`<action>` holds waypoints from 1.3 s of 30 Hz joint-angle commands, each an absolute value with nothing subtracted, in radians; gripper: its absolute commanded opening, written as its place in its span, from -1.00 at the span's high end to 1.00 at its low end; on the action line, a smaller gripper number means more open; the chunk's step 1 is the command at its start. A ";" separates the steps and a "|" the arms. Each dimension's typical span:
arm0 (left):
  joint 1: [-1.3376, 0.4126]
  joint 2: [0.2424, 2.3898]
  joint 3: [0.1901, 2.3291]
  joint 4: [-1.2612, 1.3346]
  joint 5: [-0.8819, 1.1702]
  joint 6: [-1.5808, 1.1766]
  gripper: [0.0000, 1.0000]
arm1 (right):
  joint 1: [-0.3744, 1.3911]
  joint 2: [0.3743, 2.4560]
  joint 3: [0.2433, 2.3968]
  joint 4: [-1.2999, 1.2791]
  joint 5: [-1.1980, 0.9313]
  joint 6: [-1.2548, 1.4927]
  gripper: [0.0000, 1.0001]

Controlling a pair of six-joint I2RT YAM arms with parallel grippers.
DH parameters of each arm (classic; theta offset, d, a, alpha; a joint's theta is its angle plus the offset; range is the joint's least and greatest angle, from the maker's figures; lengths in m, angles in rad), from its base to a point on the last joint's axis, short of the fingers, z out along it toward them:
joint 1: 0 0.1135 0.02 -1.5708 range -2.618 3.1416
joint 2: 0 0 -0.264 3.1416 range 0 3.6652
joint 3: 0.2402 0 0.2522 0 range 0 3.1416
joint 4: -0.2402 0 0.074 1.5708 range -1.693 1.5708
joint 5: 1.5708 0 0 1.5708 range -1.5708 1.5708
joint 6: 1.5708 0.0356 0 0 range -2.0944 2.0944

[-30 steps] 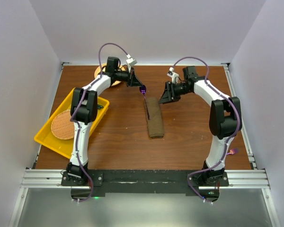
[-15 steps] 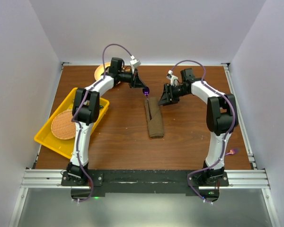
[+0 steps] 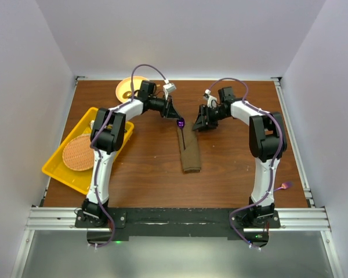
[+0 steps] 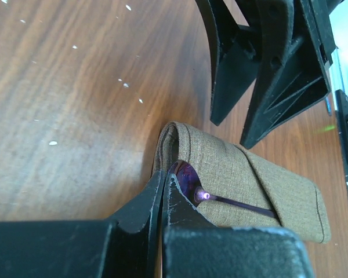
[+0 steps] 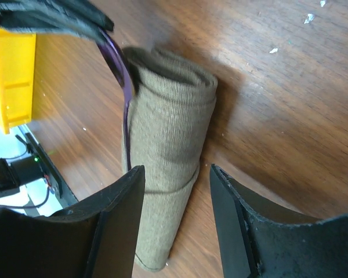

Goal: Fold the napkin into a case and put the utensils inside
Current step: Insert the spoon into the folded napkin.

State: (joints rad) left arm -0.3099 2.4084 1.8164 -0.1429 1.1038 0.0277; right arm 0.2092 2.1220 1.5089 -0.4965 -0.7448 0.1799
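Now | left gripper [image 4: 164, 176] clamped on spoon [image 4: 188, 180] | right gripper [image 5: 177, 171] apart over case [image 5: 168, 121] | slide handle in straight, slow

The case [image 4: 255, 179] is matt olive-brown cloth with a fine, visible weave. The spoon [image 4: 188, 177] is glossy blue-purple and catches a bright glint. The surface [image 4: 64, 87] is brown wood grain with a soft sheen. The left gripper [image 4: 163, 182] and right gripper [image 5: 177, 172] are matt black, faintly grainy plastic.
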 commanded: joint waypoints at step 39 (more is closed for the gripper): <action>-0.362 2.223 1.609 -0.127 1.109 0.052 1.00 | 0.252 2.175 1.520 -0.362 -0.658 0.301 0.95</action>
